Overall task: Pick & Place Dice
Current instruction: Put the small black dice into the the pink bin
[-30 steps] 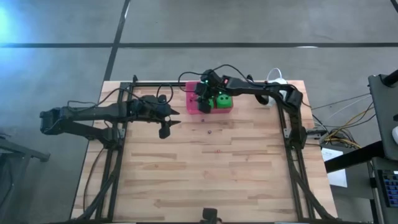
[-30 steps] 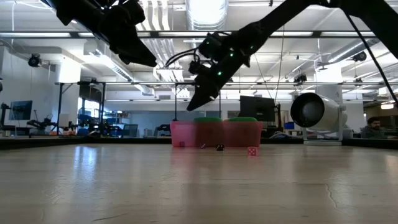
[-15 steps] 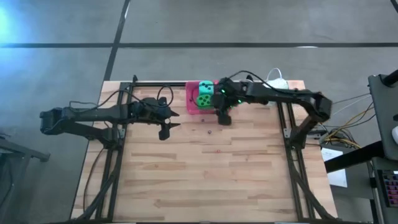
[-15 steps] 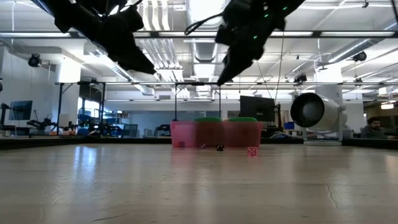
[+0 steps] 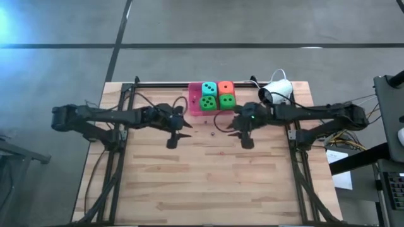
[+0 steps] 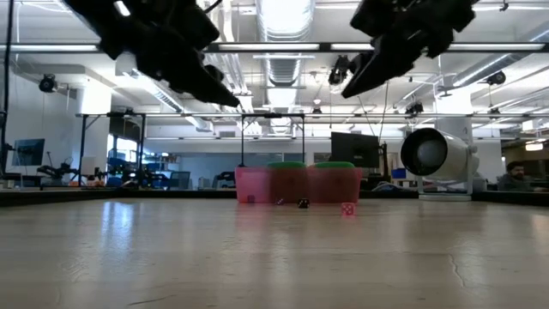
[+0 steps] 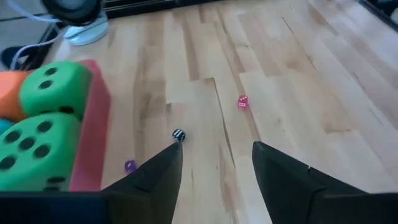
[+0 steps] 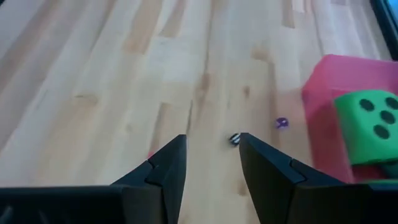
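On the wooden table (image 5: 208,176), both the left gripper (image 5: 178,131) and the right gripper (image 5: 240,131) hover with jaws parted and empty, so each should descend squarely before pinching the tiny dice (image 5: 213,133) at twelve o'clock, ahead of the pink bin (image 5: 195,106) holding four big dice (image 5: 217,94).

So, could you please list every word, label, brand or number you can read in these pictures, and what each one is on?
No words, labels or brand names can be read anywhere.
Dice in the pink box: only pips, no numerals. The front green die shows five pips on top, the one beside it two; the green die in the right wrist view shows three.
Small dice on the table: too small to read.
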Tool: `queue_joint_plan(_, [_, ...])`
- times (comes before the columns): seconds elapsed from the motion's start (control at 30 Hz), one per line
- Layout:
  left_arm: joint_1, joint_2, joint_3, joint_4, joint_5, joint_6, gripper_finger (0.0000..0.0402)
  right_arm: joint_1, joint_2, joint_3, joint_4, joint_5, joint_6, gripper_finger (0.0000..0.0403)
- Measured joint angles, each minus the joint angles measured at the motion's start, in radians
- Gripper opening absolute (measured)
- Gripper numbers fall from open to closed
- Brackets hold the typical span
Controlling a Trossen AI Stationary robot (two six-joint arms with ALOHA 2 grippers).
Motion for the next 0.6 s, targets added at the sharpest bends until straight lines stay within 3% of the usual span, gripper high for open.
queue_joint_plan(0.33, [-0.02,0.288,0.189,0.008,0.0,0.048,0.017,0.073,-0.146,-0.085,-0.001,0.003,0.033,0.0147])
queue_joint_plan(0.6, [-0.02,0.509,0.407,-0.149,0.001,0.167,0.015,0.089,-0.195,-0.097,-0.011,0.001,0.037,0.0135])
